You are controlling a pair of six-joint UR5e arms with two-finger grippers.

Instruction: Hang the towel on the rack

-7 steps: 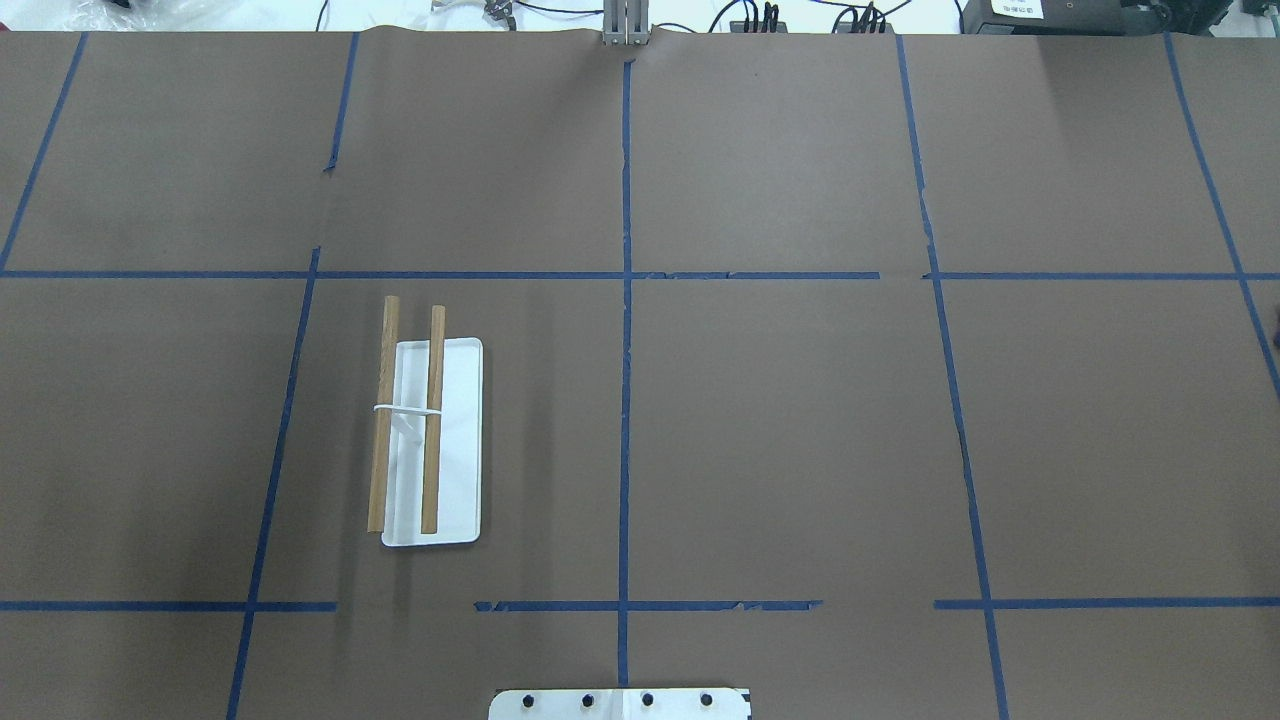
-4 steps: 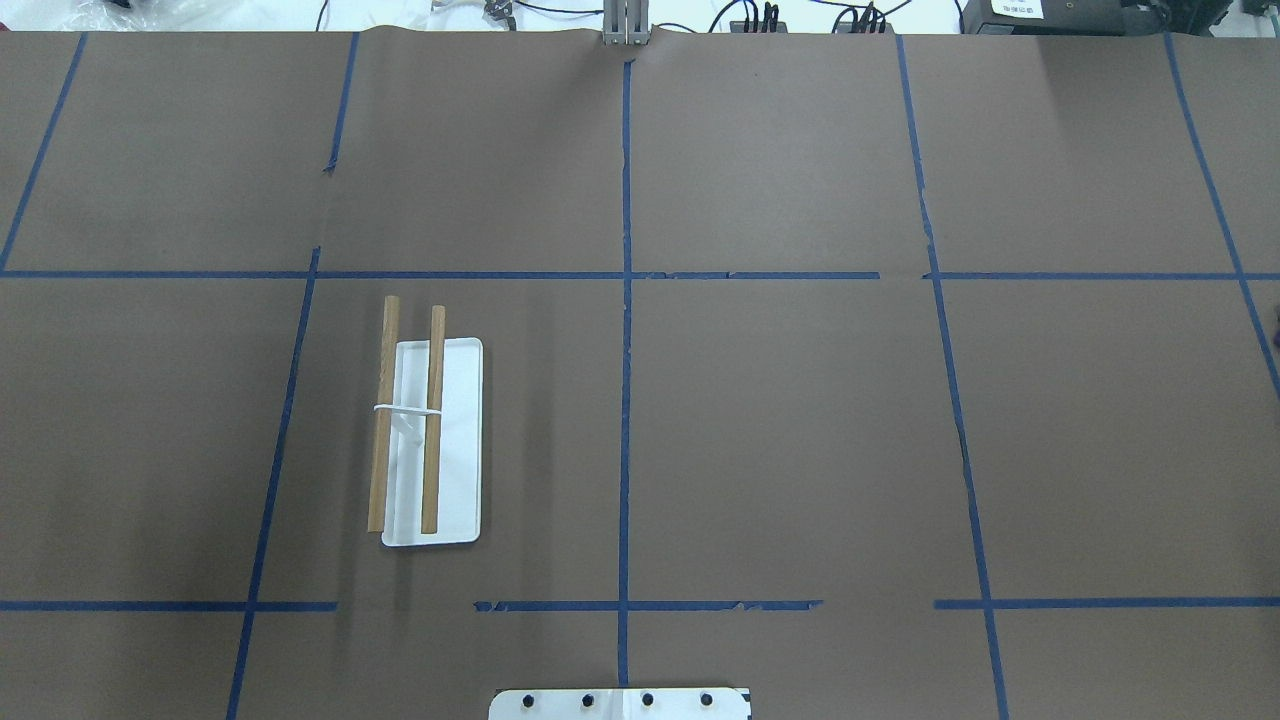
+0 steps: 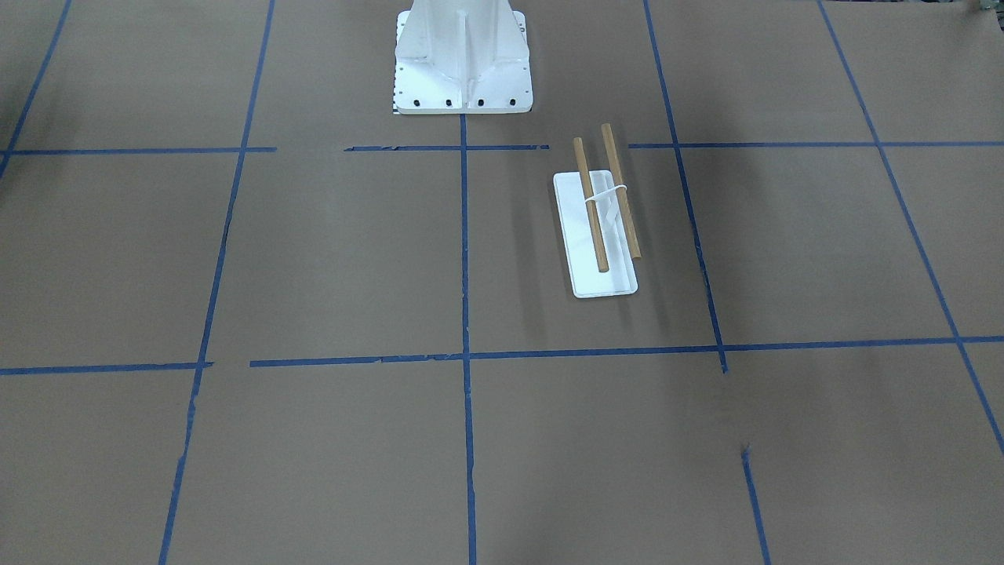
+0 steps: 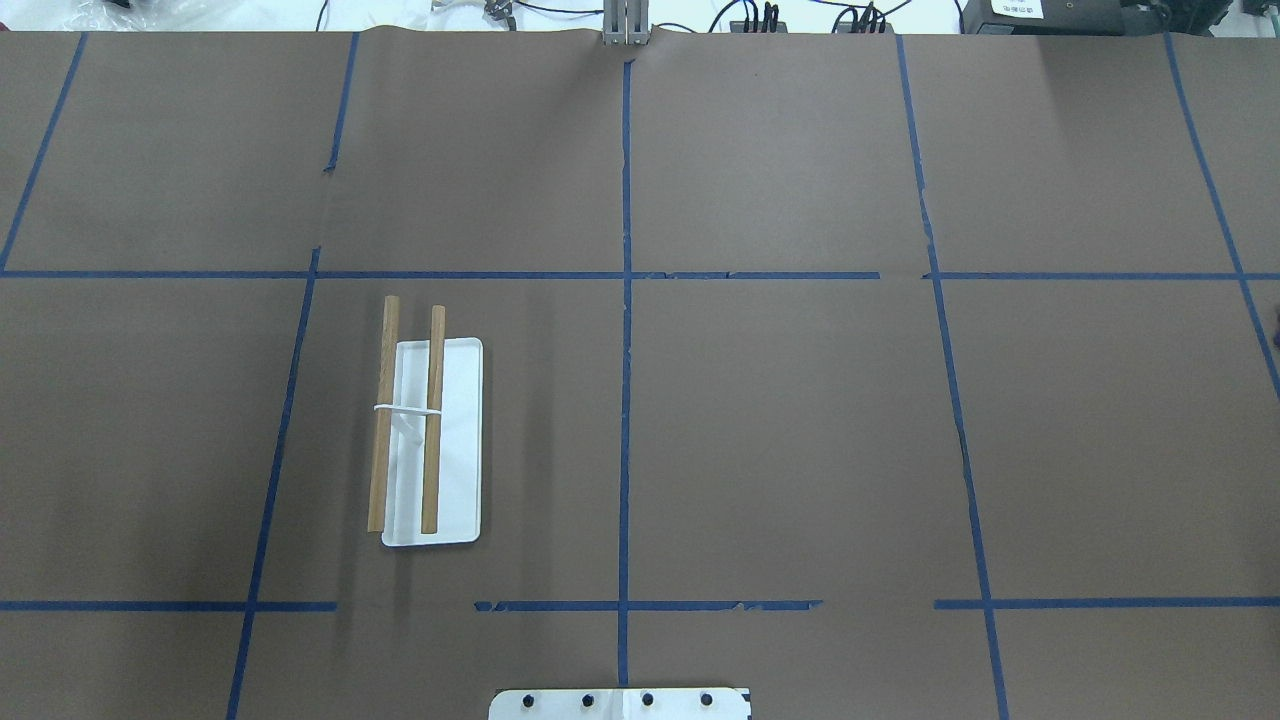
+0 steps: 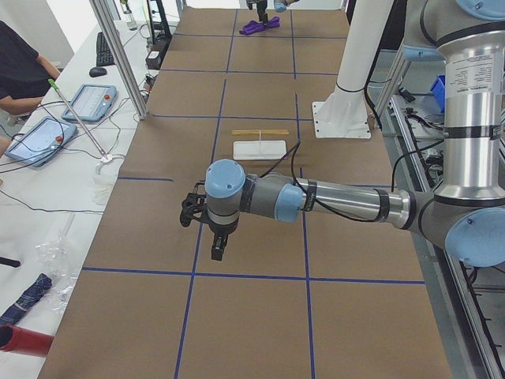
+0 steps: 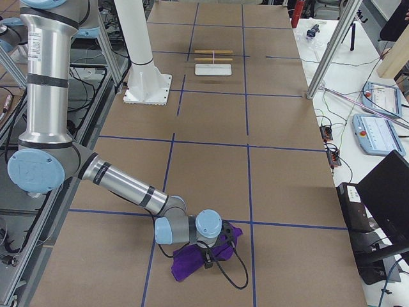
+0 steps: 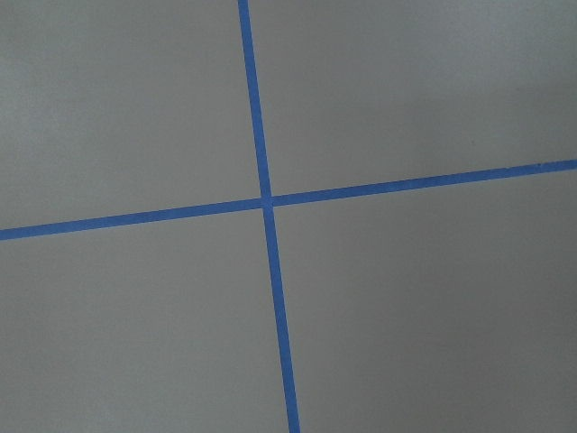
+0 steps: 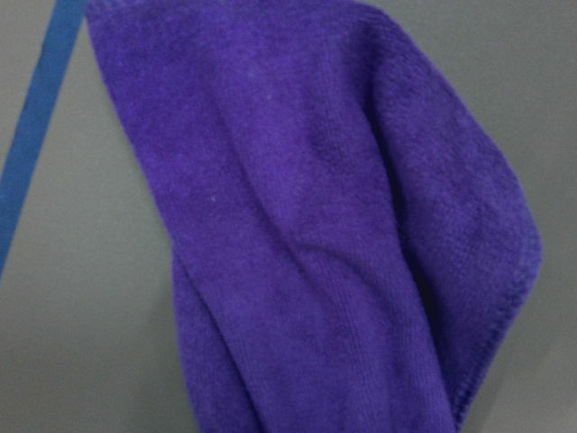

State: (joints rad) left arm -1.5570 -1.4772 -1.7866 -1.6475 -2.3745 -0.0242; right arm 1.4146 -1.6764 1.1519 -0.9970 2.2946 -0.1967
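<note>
The rack (image 4: 425,440) has two brown dowels on a white support over a white tray; it stands left of the table's middle and also shows in the front-facing view (image 3: 600,212). The purple towel (image 6: 195,259) lies crumpled on the brown table at its right end and fills the right wrist view (image 8: 315,234). My right gripper (image 6: 214,246) is down at the towel; I cannot tell if it is open or shut. My left gripper (image 5: 217,251) hangs above the bare table near the left end, away from the rack; its state cannot be told.
A large white ribbed pedestal (image 3: 463,55) with bolt holes stands at the robot's side of the table. Blue tape lines (image 7: 266,200) grid the brown surface. Aluminium posts (image 5: 118,55) and operator tablets (image 5: 87,101) stand along the far side.
</note>
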